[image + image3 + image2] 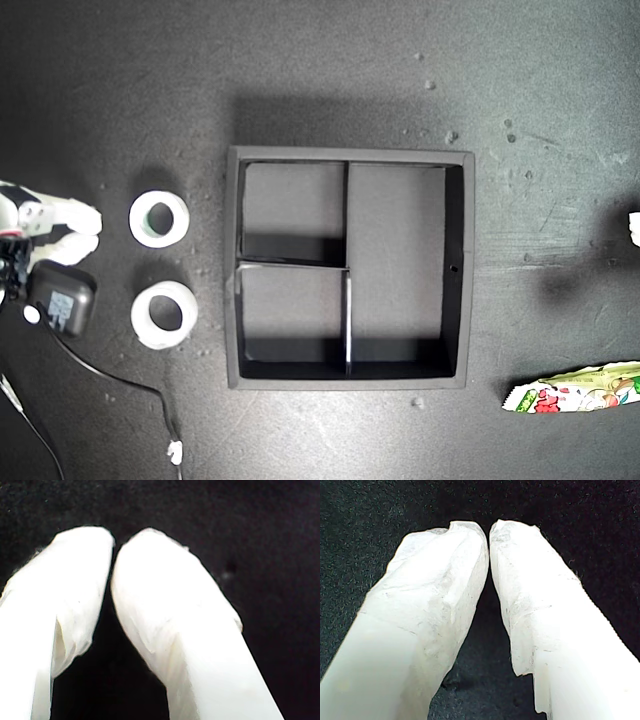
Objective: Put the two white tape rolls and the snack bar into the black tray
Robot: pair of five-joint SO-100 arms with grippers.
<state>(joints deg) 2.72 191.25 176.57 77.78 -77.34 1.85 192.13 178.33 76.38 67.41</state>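
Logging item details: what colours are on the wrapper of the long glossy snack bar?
Green, white and red print, seen best in the exterior view.

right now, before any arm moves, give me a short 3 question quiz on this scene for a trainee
1. True or false: one tape roll already lies in the tray.
2. Where does the snack bar lie? A) in the long compartment B) on the table toward the exterior view's lower right, outside the tray C) between the two rolls
3. Fill in: my first gripper and my second gripper both have their jaws ____, holding nothing.

Key
1. False: both rolls, the other one too, lie on the table at the exterior view's left of the tray.
2. B
3. shut
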